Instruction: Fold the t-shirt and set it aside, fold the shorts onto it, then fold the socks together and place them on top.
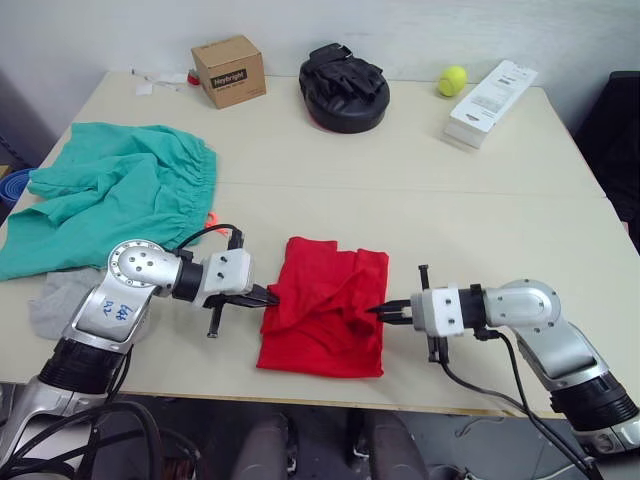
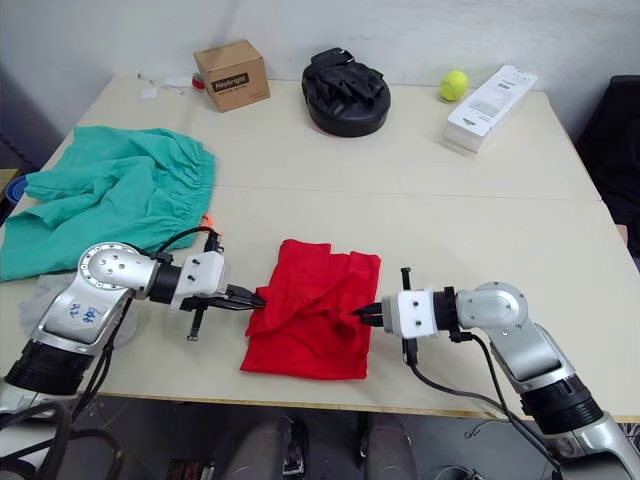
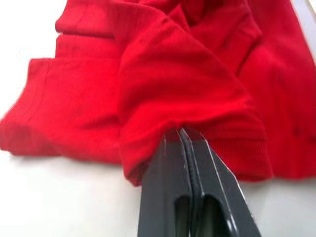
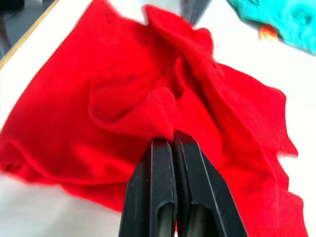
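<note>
While pinched — t-shirt (image 1: 325, 310) lies bunched.

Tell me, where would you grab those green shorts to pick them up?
Probably at the gathered waistband of the shorts, coming from the side facing the middle of the table. That edge is bunched into thick ruffles that two thin fingers could pinch, and it lies open to approach, while the rest spreads flat and loose toward the table's left edge.
</note>
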`<state>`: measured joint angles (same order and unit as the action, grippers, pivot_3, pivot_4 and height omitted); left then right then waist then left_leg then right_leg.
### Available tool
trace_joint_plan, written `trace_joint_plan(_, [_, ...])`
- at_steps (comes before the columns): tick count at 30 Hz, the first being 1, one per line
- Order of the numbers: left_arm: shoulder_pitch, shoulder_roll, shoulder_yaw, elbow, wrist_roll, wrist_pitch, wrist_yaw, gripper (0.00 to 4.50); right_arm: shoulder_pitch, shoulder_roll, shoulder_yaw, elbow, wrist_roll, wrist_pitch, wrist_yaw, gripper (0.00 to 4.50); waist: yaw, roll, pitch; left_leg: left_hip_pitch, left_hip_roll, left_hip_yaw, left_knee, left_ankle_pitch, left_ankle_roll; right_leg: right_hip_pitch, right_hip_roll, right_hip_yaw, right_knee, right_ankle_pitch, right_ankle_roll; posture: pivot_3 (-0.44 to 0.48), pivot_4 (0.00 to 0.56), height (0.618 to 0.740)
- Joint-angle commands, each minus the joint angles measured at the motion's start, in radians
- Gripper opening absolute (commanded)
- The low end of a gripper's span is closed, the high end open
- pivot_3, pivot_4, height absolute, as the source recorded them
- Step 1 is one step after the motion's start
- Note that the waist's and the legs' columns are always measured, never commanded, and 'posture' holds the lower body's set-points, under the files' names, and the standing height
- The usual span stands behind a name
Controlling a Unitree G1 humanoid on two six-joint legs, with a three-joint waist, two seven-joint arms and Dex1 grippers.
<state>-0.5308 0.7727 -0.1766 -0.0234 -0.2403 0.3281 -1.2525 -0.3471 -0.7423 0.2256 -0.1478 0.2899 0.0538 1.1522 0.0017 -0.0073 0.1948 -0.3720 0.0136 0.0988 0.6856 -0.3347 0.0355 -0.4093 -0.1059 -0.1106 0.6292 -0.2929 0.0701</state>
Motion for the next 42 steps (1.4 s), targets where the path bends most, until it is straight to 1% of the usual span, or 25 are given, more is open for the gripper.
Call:
trace_joint_plan(1, [-0.084, -0.023, 0.026, 0.051, -0.047, 0.164, 0.026, 0.03, -0.052, 0.017, -0.047, -0.001, 0.120, 0.240, -0.014, 0.00, 0.001, 0.000, 0.000, 0.000, 0.000, 0.000, 0.000, 0.000, 0.000, 0.000, 0.000, 0.000, 0.000, 0.000, 0.000, 0.000, 0.150, 0.740])
trace_joint_plan(3, [-0.134, -0.054, 0.037, 0.109, -0.064, 0.239, 0.054, 0.03, -0.095, 0.042, -0.066, 0.050, 0.156, 0.350, -0.046, 0.00, 0.000, 0.000, 0.000, 0.000, 0.000, 0.000, 0.000, 0.000, 0.000, 0.000, 0.000, 0.000, 0.000, 0.000, 0.000, 0.000, 0.150, 0.740])
trace_joint_plan(6, [-0.175, -0.087, 0.052, 0.162, -0.073, 0.294, 0.086, 0.03, -0.134, 0.068, -0.088, 0.088, 0.184, 0.458, -0.075, 0.00, -0.001, 0.000, 0.000, -0.001, 0.000, 0.000, 0.000, 0.000, 0.000, 0.000, 0.000, 0.000, 0.002, 0.000, 0.000, 0.000, 0.150, 0.740])
trace_joint_plan(7, [-0.183, -0.095, 0.054, 0.174, -0.072, 0.301, 0.094, 0.03, -0.145, 0.077, -0.096, 0.097, 0.193, 0.486, -0.085, 0.00, -0.001, 0.000, 0.000, -0.001, 0.000, -0.001, 0.000, 0.000, 0.000, 0.000, 0.000, 0.000, 0.002, 0.000, 0.000, 0.000, 0.150, 0.740])
trace_joint_plan(9, [-0.184, -0.098, 0.053, 0.187, -0.056, 0.257, 0.096, 0.03, -0.161, 0.094, -0.110, 0.111, 0.198, 0.510, -0.100, 0.00, -0.002, 0.000, 0.000, -0.002, 0.000, -0.001, 0.000, 0.000, 0.000, -0.001, 0.001, -0.001, 0.001, 0.000, 0.000, 0.000, 0.150, 0.740])
trace_joint_plan(12, [-0.134, -0.035, 0.028, 0.122, -0.041, 0.150, 0.008, 0.57, -0.119, 0.069, -0.088, 0.039, 0.180, 0.457, -0.036, 0.00, -0.004, 0.000, 0.000, -0.003, 0.000, -0.001, 0.000, 0.000, 0.000, -0.001, 0.001, -0.001, 0.001, 0.000, 0.000, 0.000, 0.150, 0.740])
trace_joint_plan(13, [-0.123, -0.020, 0.022, 0.109, -0.037, 0.123, -0.013, 0.86, -0.108, 0.063, -0.084, 0.021, 0.179, 0.449, -0.023, 0.00, -0.004, 0.000, 0.000, -0.003, 0.000, -0.001, -0.001, 0.000, 0.000, -0.002, 0.001, -0.001, 0.000, 0.000, 0.000, 0.000, 0.150, 0.740])
trace_joint_plan(16, [-0.073, 0.041, 0.006, 0.067, 0.055, -0.157, -0.047, 1.81, -0.075, 0.058, -0.074, -0.044, 0.154, 0.420, -0.024, 0.00, -0.003, 0.000, 0.000, -0.003, 0.000, -0.001, -0.001, 0.000, 0.000, -0.002, 0.001, -0.001, -0.001, 0.000, 0.000, 0.000, 0.150, 0.740])
trace_joint_plan(19, [-0.051, 0.070, -0.001, 0.044, 0.104, -0.351, -0.070, 2.77, -0.059, 0.060, -0.066, -0.061, 0.111, 0.375, -0.029, 0.00, -0.002, 0.000, 0.000, -0.002, 0.000, 0.000, -0.001, 0.000, -0.001, -0.002, 0.000, 0.000, 0.000, 0.000, 0.000, 0.000, 0.150, 0.740])
trace_joint_plan(21, [-0.041, 0.067, -0.017, 0.040, 0.131, -0.455, -0.081, 3.39, -0.051, 0.061, -0.065, -0.061, 0.098, 0.364, -0.030, 0.00, 0.001, 0.000, 0.000, -0.002, -0.001, 0.000, -0.001, 0.000, 0.000, -0.002, -0.001, 0.000, -0.001, 0.000, 0.000, 0.000, 0.150, 0.740])
trace_joint_plan(27, [-0.049, 0.031, -0.071, 0.119, 0.197, -0.649, -0.079, 3.39, -0.031, 0.063, -0.062, -0.063, 0.070, 0.343, -0.029, 0.00, 0.000, 0.000, 0.000, -0.002, -0.001, 0.000, -0.001, 0.000, 0.000, -0.002, -0.001, 0.000, 0.000, 0.000, 0.000, 0.000, 0.150, 0.740])
trace_joint_plan(32, [-0.051, 0.004, -0.102, 0.161, 0.200, -0.691, -0.095, 3.39, -0.023, 0.063, -0.068, -0.072, 0.065, 0.343, -0.032, 0.00, -0.002, 0.000, 0.000, -0.002, -0.001, 0.000, -0.001, 0.000, 0.000, -0.002, 0.000, -0.001, 0.000, 0.000, 0.000, 0.000, 0.150, 0.740])
trace_joint_plan(36, [-0.066, -0.021, -0.107, 0.191, 0.186, -0.673, -0.102, 2.55, -0.019, 0.065, -0.069, -0.079, 0.063, 0.343, -0.039, 0.00, -0.002, 0.000, 0.000, -0.002, -0.001, 0.000, -0.001, 0.000, 0.000, -0.001, 0.000, -0.001, 0.000, 0.000, 0.001, 0.000, 0.150, 0.740])
trace_joint_plan(42, [-0.075, -0.038, -0.100, 0.217, 0.175, -0.644, -0.106, 0.64, -0.012, 0.063, -0.068, -0.086, 0.059, 0.339, -0.046, 0.00, -0.001, 0.000, 0.000, -0.002, -0.001, 0.000, -0.001, 0.000, 0.000, -0.001, 0.000, -0.001, 0.000, 0.000, 0.001, 0.000, 0.150, 0.740])
